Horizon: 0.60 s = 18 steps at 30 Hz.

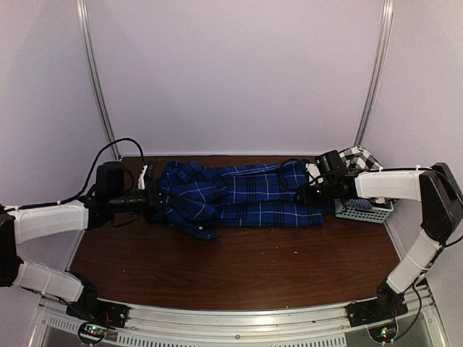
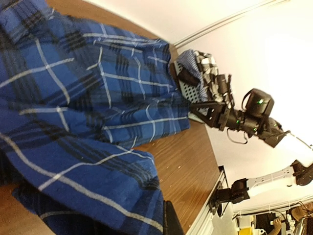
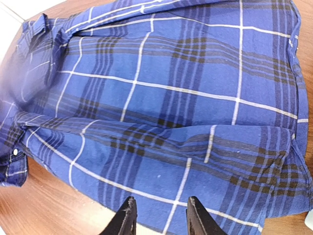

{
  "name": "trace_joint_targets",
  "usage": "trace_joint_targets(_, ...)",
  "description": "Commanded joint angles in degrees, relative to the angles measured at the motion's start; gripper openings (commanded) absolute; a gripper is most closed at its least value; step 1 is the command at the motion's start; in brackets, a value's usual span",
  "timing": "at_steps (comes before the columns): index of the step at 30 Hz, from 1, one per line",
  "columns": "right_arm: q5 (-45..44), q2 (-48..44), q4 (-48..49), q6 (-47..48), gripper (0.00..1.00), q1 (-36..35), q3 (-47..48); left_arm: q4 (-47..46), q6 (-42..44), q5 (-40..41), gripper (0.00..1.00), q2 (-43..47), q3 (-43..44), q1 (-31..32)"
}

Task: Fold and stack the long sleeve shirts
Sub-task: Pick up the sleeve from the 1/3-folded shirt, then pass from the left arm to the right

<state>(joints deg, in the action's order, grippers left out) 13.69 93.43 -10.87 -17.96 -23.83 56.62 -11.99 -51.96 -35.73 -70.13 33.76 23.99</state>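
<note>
The royal-blue plaid shirt [image 1: 242, 194] lies stretched across the back of the brown table [image 1: 239, 267], collar end to the left. My left gripper [image 1: 153, 198] is at that left end and is shut on a bunch of the plaid shirt [image 2: 83, 147]; the cloth hides the jaws except for one dark finger [image 2: 172, 220]. My right gripper [image 1: 302, 194] hangs over the shirt's right end. In the right wrist view its gripper [image 3: 161, 211] stands open above the plaid shirt [image 3: 186, 98]. The black-and-white checked shirt [image 1: 359, 156] is bunched at the back right.
A pale mesh basket [image 1: 365, 211] stands at the right edge of the table, under the right arm and with the checked shirt in it. Metal posts [image 1: 98, 79] rise at both back corners. A metal rail [image 1: 239, 322] runs along the near edge.
</note>
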Motion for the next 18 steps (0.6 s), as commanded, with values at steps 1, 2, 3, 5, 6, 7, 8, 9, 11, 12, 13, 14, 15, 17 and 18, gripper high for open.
trace_joint_targets(1,-0.5,-1.2,-1.4,0.2,0.36,-0.7,-0.2,-2.0,1.3,-1.4,0.0,-5.6,10.1,-1.6)
trace_joint_targets(2,-0.4,-1.2,-1.4,0.2,0.36,-0.8,-0.2,-2.0,1.7,-1.6,0.0,-7.5,12.4,-2.2)
trace_joint_targets(3,-0.3,-1.2,-1.3,0.1,0.36,-0.9,-0.2,-2.2,2.0,-1.9,0.0,-9.5,14.3,-2.7)
trace_joint_targets(5,-0.2,-1.2,-1.3,0.0,0.37,-1.3,-0.3,-2.7,2.2,-2.9,0.0,-13.7,17.8,-4.4)
trace_joint_targets(6,-0.2,-1.3,-1.3,0.0,0.37,-1.4,-0.4,-3.1,2.0,-3.5,0.0,-15.4,19.2,-5.4)
trace_joint_targets(7,-0.3,-1.2,-1.4,-0.1,0.37,-1.6,-0.5,-4.1,1.3,-4.4,0.0,-17.1,20.2,-6.2)
trace_joint_targets(8,-0.3,-1.3,-1.4,-0.1,0.37,-1.7,-0.6,-5.8,0.4,-5.1,0.0,-18.5,20.9,-7.2)
trace_joint_targets(9,-0.2,-1.3,-1.5,-0.1,0.37,-1.8,-0.7,-7.1,-0.3,-5.6,0.0,-19.8,21.7,-7.9)
trace_joint_targets(11,-0.2,-1.2,-1.6,-0.1,0.37,-2.0,-0.7,-7.5,-0.6,-6.1,0.0,-22.1,23.9,-8.9)
trace_joint_targets(12,0.0,-1.1,-1.5,-0.2,0.37,-2.1,-0.7,-7.2,-0.4,-5.7,0.0,-23.3,25.0,-9.0)
trace_joint_targets(13,0.1,-0.8,-1.5,-0.3,0.37,-2.3,-0.6,-6.7,0.0,-5.3,0.0,-24.6,26.0,-9.0)
trace_joint_targets(14,0.2,-0.4,-1.4,-0.3,0.38,-2.6,-0.4,-6.5,0.2,-5.1,0.0,-26.0,27.0,-9.1)
trace_joint_targets(15,0.1,0.0,-1.4,-0.4,0.38,-2.8,-0.2,-6.5,0.3,-5.4,0.0,-27.7,27.8,-9.2)
trace_joint_targets(17,0.1,0.3,-1.2,-0.7,0.38,-3.9,0.4,-8.1,-0.4,-6.0,0.0,-31.1,29.1,-9.3)
trace_joint_targets(18,0.2,0.3,-0.9,-0.7,0.38,-4.5,0.7,-9.4,-1.4,-6.2,0.0,-32.7,29.4,-9.5)
